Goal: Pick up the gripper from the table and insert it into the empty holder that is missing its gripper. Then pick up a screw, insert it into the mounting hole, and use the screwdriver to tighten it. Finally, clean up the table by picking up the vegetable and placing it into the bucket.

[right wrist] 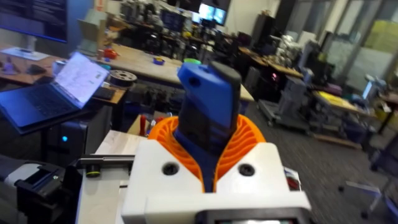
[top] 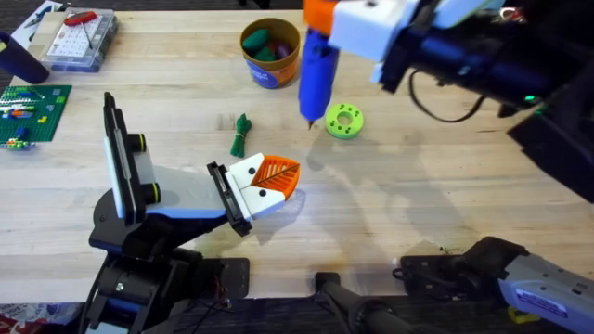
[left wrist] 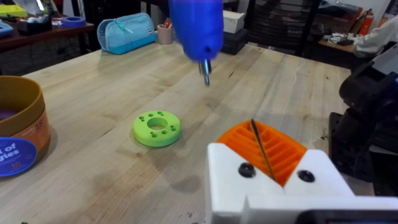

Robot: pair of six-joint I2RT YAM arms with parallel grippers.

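Observation:
My right gripper (top: 371, 26) hangs high over the far middle of the table (top: 418, 186), shut on the blue screwdriver (top: 317, 67). Its orange pads clamp the blue body (right wrist: 208, 118). The metal bit (left wrist: 206, 71) points down just left of the bright green disc (top: 343, 121). The white gripper with the orange ribbed face (top: 269, 178) sits on the holder's black plate (top: 227, 199) at my left arm's end. Its orange pads (left wrist: 264, 152) meet along a thin dark line, holding nothing. The dark green vegetable (top: 241, 134) lies between this and the orange bucket (top: 270, 51). Any screw is too small to tell.
A clear parts box with a red-handled tool (top: 79, 37) and a green brick plate (top: 32, 107) sit at the far left. The bucket (left wrist: 18, 130) holds several coloured toys. The right arm's base (top: 520, 278) takes up the near right edge.

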